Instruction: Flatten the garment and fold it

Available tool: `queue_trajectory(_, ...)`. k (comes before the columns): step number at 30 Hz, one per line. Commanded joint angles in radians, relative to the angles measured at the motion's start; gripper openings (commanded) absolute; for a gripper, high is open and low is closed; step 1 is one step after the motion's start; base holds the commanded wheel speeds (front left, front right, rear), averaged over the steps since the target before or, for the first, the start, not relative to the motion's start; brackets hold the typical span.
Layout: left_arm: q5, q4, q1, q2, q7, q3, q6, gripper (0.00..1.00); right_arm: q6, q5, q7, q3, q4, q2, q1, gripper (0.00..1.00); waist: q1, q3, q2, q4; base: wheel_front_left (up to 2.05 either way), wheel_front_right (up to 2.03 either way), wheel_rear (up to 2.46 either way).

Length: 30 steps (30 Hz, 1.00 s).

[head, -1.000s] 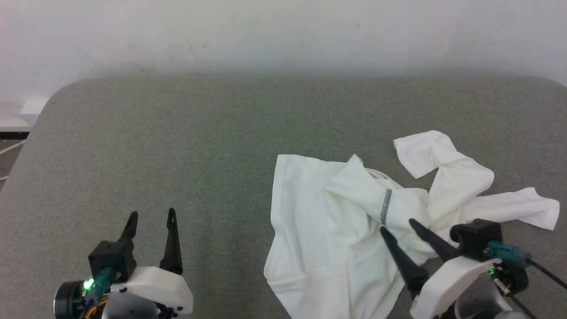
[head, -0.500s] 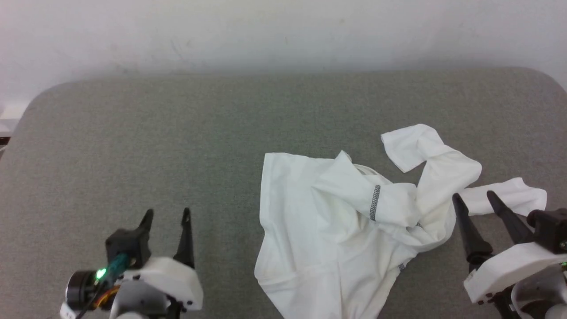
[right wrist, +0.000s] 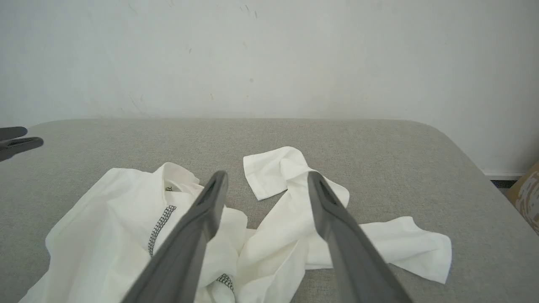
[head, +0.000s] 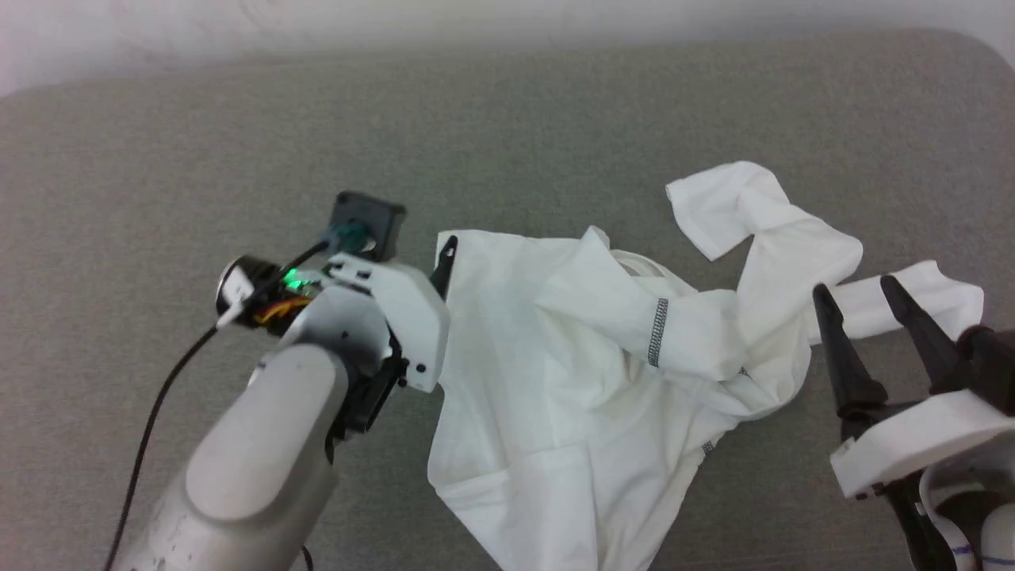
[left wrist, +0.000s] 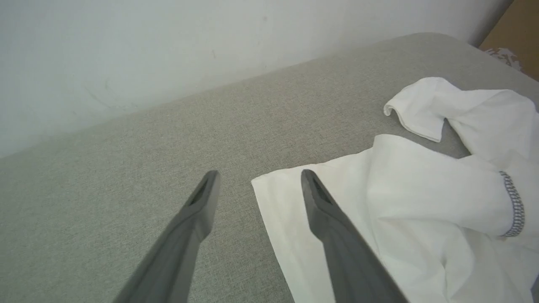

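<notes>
The garment (head: 555, 381), a thin white shirt, lies crumpled on the grey padded table (head: 198, 135), right of centre. A dark zigzag seam (head: 656, 333) shows on a folded-over part. One sleeve cuff (head: 714, 206) points to the far side and the other sleeve (head: 944, 293) trails right. My left gripper (left wrist: 260, 174) is open, its jaws straddling the garment's far-left corner (left wrist: 269, 185) from well above. One of its fingers (head: 444, 262) shows beside the white wrist. My right gripper (head: 852, 285) is open and empty above the right sleeve, at the shirt's right edge.
A pale wall (right wrist: 269, 54) runs along the table's far edge. The table's far-right corner (right wrist: 442, 130) is rounded, and a cardboard box (left wrist: 518, 38) stands beyond it. A black cable (head: 158, 396) hangs from my left wrist over bare grey table on the left.
The head camera has tilted down. My left arm has reached forward and right to the garment's far-left corner. My right gripper moved from over the shirt's middle to its right sleeve.
</notes>
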Motion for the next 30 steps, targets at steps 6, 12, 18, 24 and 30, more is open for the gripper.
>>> queue_trajectory(6,0.005,0.227,-0.156,-0.006,0.163,-0.068,-0.089,1.00,-0.001,-0.020,-0.014,0.038,-0.026,0.007,-0.060,1.00,-0.0002,0.109,0.0000,-0.083,0.00,0.00,0.00)
queue_trajectory(12,-0.026,0.366,-0.207,-0.025,0.304,-0.105,-0.140,1.00,-0.001,-0.028,-0.025,0.047,-0.021,0.015,-0.068,1.00,-0.0002,0.145,0.0000,-0.106,0.00,0.00,0.00)
queue_trajectory(18,-0.089,0.472,-0.195,-0.035,0.517,-0.136,-0.189,0.03,-0.001,-0.033,-0.034,0.051,-0.011,0.023,-0.074,1.00,-0.0002,0.152,0.0000,-0.122,0.00,0.00,0.00)
queue_trajectory(24,-0.093,0.425,-0.183,-0.027,0.484,-0.119,-0.161,0.00,-0.001,-0.040,-0.030,0.034,-0.004,0.029,-0.066,1.00,-0.0002,0.137,0.0000,-0.113,0.00,0.00,0.00)
queue_trajectory(30,-0.085,0.252,-0.110,0.044,0.327,-0.029,-0.052,0.00,-0.001,-0.037,-0.019,0.020,0.009,0.038,-0.045,1.00,-0.0002,0.081,0.0000,-0.077,0.00,0.00,0.00)
